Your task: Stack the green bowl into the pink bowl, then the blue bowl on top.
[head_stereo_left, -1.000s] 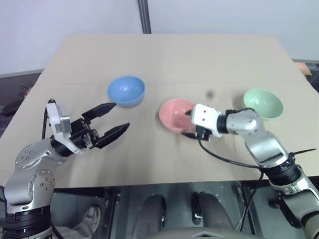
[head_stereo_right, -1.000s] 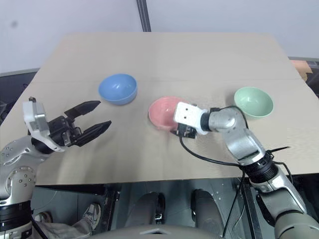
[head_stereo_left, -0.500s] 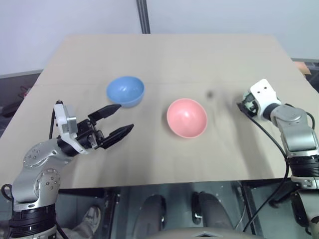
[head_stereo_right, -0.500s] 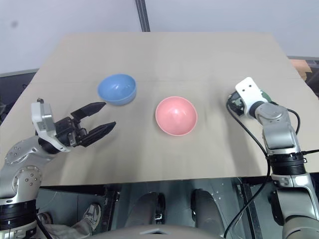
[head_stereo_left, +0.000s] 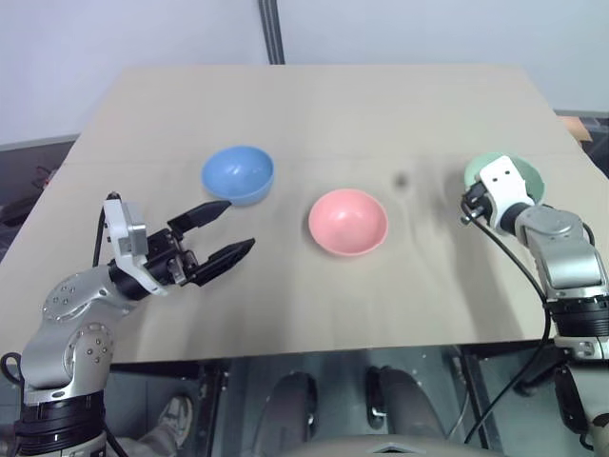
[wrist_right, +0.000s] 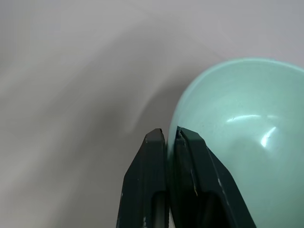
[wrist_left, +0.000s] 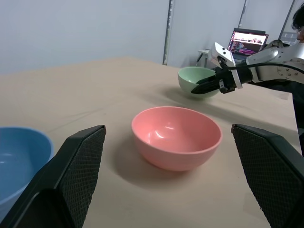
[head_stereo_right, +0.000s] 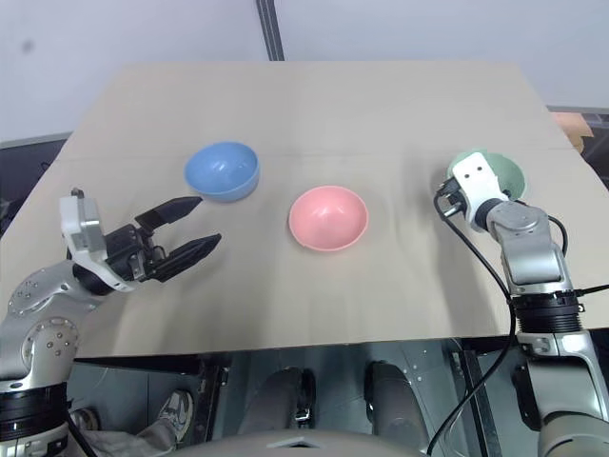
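Three plain bowls bear no writing; right hand (wrist_right: 167, 135) pinches the green bowl (wrist_right: 247, 128) rim, left hand (head_stereo_left: 221, 231) spread.

The green bowl (wrist_right: 247, 137) is a pale mint green, plain, with small white shine spots inside. The pink bowl (wrist_left: 176, 137) is salmon pink and has no pattern. The blue bowl (head_stereo_left: 237, 173) is light sky blue, also plain. The table (head_stereo_left: 314, 105) is a light beige. The fingers (wrist_left: 71, 180) of the left gripper (head_stereo_left: 225, 230) are black with a fine grid texture.
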`<state>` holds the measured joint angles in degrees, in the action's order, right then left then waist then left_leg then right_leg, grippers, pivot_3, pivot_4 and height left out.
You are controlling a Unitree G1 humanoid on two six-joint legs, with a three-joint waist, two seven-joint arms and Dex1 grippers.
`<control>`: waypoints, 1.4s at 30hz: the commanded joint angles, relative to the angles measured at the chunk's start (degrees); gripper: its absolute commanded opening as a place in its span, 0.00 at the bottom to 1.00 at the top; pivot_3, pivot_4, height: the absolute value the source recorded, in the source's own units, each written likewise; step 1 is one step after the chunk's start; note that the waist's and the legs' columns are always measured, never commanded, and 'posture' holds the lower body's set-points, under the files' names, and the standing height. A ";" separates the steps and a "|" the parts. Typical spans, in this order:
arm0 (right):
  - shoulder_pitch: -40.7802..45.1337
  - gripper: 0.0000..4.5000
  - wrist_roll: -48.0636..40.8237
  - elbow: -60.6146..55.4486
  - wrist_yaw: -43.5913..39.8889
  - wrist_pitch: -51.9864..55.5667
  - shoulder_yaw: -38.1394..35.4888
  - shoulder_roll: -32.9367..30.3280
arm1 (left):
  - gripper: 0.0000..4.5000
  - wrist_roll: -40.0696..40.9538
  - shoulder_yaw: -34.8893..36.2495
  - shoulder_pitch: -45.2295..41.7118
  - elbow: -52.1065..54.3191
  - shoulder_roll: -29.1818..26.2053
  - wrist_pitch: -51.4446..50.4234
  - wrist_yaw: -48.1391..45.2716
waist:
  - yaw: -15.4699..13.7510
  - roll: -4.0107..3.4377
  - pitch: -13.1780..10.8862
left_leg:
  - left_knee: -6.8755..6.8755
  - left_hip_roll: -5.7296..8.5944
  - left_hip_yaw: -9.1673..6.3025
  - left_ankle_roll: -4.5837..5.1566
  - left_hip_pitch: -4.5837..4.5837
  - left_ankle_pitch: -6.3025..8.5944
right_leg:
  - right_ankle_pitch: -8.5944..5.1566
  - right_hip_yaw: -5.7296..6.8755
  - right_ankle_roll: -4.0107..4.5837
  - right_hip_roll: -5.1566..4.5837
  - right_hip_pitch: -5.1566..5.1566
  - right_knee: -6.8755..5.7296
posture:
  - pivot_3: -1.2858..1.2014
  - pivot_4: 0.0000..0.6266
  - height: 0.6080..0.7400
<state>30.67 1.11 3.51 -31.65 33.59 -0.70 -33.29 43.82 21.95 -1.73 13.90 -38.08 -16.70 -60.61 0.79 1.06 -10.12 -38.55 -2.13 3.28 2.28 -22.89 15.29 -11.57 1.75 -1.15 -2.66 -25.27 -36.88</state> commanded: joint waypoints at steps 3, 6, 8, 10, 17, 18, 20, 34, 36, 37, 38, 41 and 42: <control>0.64 0.01 -10.08 -17.98 -9.41 -6.74 2.86 3.13 | 1.00 -3.49 0.95 -1.24 0.06 1.40 2.34 5.64 | 0.00 0.00 0.00 | 0.02 -0.03 0.05 0.00 0.02 0.00 | 0.00 -0.06 0.00 0.06 -0.03 -0.02 | 0.52 0.24 1.00; -0.19 0.01 -17.21 -27.60 -13.98 -4.32 6.35 5.88 | 1.00 -6.17 1.19 -2.99 -1.16 2.32 2.72 10.60 | -0.05 0.00 0.00 | 0.02 -0.08 0.00 0.00 0.01 0.00 | 0.01 -0.02 0.00 0.07 -0.03 -0.04 | 0.52 0.24 1.00; -0.10 0.01 -18.54 -31.51 -17.10 -2.00 11.85 5.80 | 1.00 -7.27 1.75 -4.93 -2.20 2.62 2.56 13.69 | -0.12 0.02 0.01 | 0.02 -0.10 -0.06 0.00 0.00 0.00 | 0.01 0.03 0.00 0.06 -0.02 -0.05 | 0.52 0.24 1.00; -0.58 0.01 -16.93 -31.53 -19.52 -3.26 17.51 5.23 | 1.00 -7.48 1.78 -6.45 -2.78 2.51 2.74 14.44 | -0.28 0.09 0.06 | 0.01 -0.06 -0.06 0.00 0.02 0.00 | 0.01 0.07 0.00 -0.01 0.01 -0.05 | 0.52 0.24 1.00; 2.96 0.24 -9.61 -18.69 -17.65 -8.99 23.06 7.18 | 1.00 -13.64 -1.00 -9.99 -3.88 2.37 3.45 20.19 | -0.22 0.16 0.08 | -0.24 0.02 0.00 0.01 0.04 0.00 | 0.11 0.07 -0.02 -0.10 0.13 -0.05 | 0.52 0.24 1.00; 3.23 0.32 -8.80 -18.18 -17.35 -9.94 22.83 7.08 | 1.00 -16.68 -2.17 -10.09 -3.91 1.76 3.81 21.69 | -0.23 0.16 0.08 | -0.24 0.02 -0.01 0.00 0.04 0.00 | 0.12 0.07 -0.01 -0.08 0.13 -0.05 | 0.52 0.24 1.00; 3.24 0.52 -7.94 -18.41 -16.45 -10.74 21.93 7.03 | 1.00 -20.81 -3.70 -10.19 -4.01 0.94 4.37 23.53 | -0.24 0.16 0.08 | -0.23 0.00 -0.03 0.00 0.05 0.00 | 0.13 0.10 0.03 -0.03 0.13 -0.05 | 0.52 0.24 1.00; -7.89 0.83 -21.98 -35.79 -10.52 2.35 3.10 4.04 | 1.00 -47.65 -31.18 -31.87 -15.35 -11.15 -6.57 18.71 | -1.69 0.22 0.08 | -0.20 0.04 0.09 0.00 -0.04 0.00 | 0.14 0.17 0.03 -0.01 0.11 -0.04 | 0.52 0.24 1.00; -8.68 0.83 -22.80 -36.40 -8.72 3.35 1.79 4.04 | 1.00 -49.91 -34.43 -35.01 -19.19 -10.43 -4.93 16.73 | -1.59 0.21 0.08 | -0.20 0.06 0.23 0.00 -0.04 0.00 | 0.14 0.18 0.03 0.00 0.11 -0.02 | 0.52 0.24 1.00; -8.79 0.84 -23.08 -36.64 -8.09 3.69 1.55 4.05 | 0.94 -50.66 -35.39 -35.98 -20.75 -10.11 -3.72 15.97 | -1.33 0.21 0.08 | -0.20 0.09 0.29 0.00 -0.04 0.00 | 0.14 0.13 0.03 0.00 0.09 -0.03 | 0.52 0.24 1.00; -8.99 0.85 -23.33 -36.97 -7.69 3.86 1.26 3.96 | 0.88 -51.46 -36.35 -36.82 -22.11 -9.83 -2.11 15.35 | -1.11 0.21 0.08 | -0.20 0.08 0.38 0.00 -0.04 0.00 | 0.14 0.00 0.02 0.05 0.02 -0.04 | 0.52 0.24 1.00; -9.90 0.85 -24.39 -38.65 -6.13 4.68 0.06 4.08 | 0.59 -53.29 -38.31 -39.24 -25.87 -8.81 0.78 13.72 | -0.80 0.21 0.08 | -0.20 0.01 0.43 0.00 -0.07 0.00 | 0.14 -0.07 0.03 0.17 -0.05 -0.06 | 0.52 0.24 1.00; -10.20 0.85 -24.77 -39.28 -5.71 4.95 -0.25 4.11 | 0.49 -53.50 -38.54 -39.84 -26.81 -8.47 1.49 13.25 | -0.80 0.22 0.08 | -0.19 0.00 0.41 0.00 -0.08 0.00 | 0.14 -0.07 0.03 0.21 -0.07 -0.07 | 0.52 0.24 1.00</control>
<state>20.81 -22.13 -32.40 -38.28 38.42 0.94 -29.14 -8.41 -16.90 -39.62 -12.16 -46.37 -17.28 -46.55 -0.01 1.27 -10.04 -38.75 -2.14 3.66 2.27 -23.00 15.29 -11.43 1.69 -1.12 -2.42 -25.35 -36.94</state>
